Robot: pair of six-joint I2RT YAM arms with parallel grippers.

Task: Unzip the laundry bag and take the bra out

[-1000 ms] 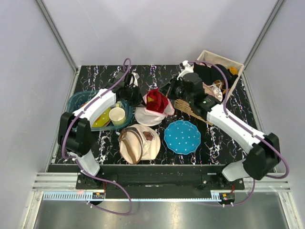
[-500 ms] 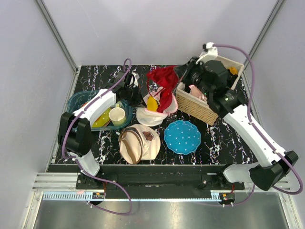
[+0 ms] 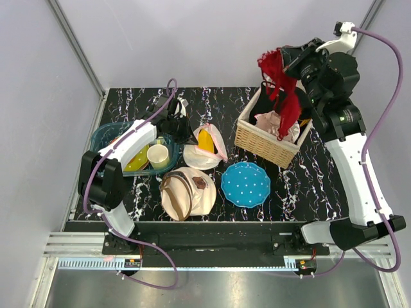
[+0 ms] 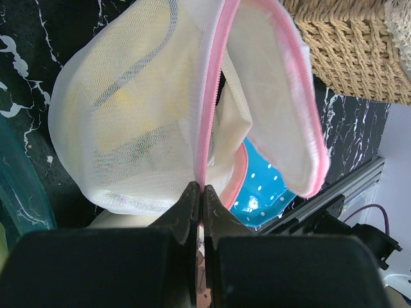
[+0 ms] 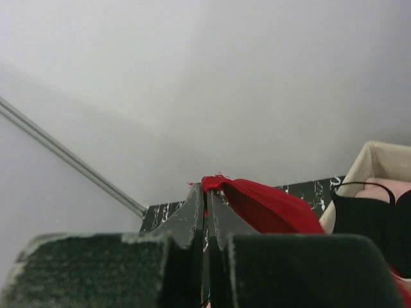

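Note:
The laundry bag, white mesh with a pink rim, lies open at the table's middle, and something yellow shows inside it. My left gripper is shut on its pink zipper edge, the jaws pinching the rim's lower end. The mesh dome fills the left wrist view, its flap hanging open to the right. The red bra hangs high above the wicker basket, out of the bag. My right gripper is shut on its top edge. The right wrist view has red cloth pinched at the fingertips.
A wicker basket holding pale and black garments stands at the back right under the bra. A blue dotted plate and a beige canvas bag lie near the front. A teal tub and a cup sit at the left.
My right arm has lifted the red bra up out of the bag and swung it right, above the basket. The left gripper has stayed shut on the bag's rim.

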